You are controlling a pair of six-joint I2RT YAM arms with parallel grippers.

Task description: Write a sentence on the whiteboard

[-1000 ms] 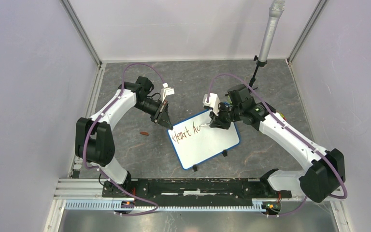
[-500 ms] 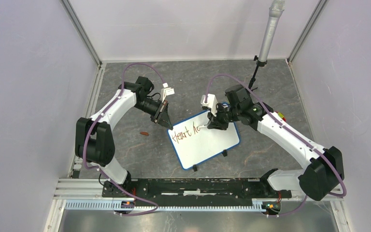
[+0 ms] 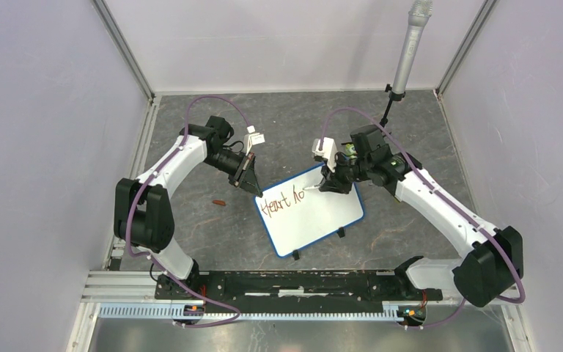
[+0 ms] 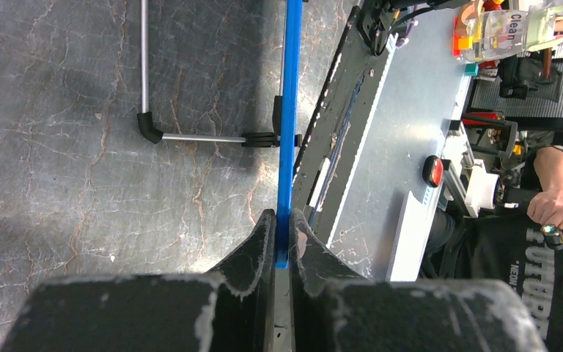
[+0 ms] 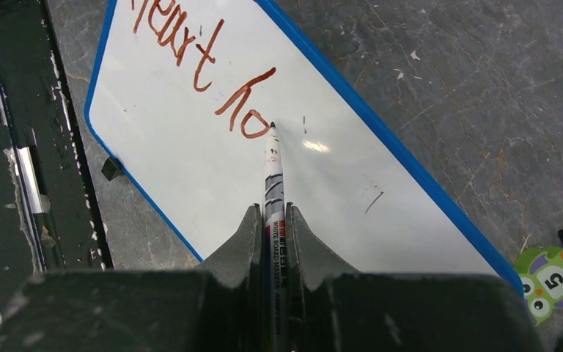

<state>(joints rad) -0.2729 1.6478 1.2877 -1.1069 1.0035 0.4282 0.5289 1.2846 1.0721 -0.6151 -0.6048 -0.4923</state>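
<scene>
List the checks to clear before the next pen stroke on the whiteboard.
1. Marker grip: ok. The right gripper is shut on the marker, tip pointing forward.
2. Board held steady: ok. The left gripper is shut on the blue frame edge of the whiteboard.
3. Tip placement: ok. The tip sits right beside the last letter, the "o".
4. Tip touching the board: cannot tell.
5. Room to write: ok. There is bare white surface past the letters and below them.
6. Sentence finished: not ok. The sentence reads only "Heart ho".
</scene>
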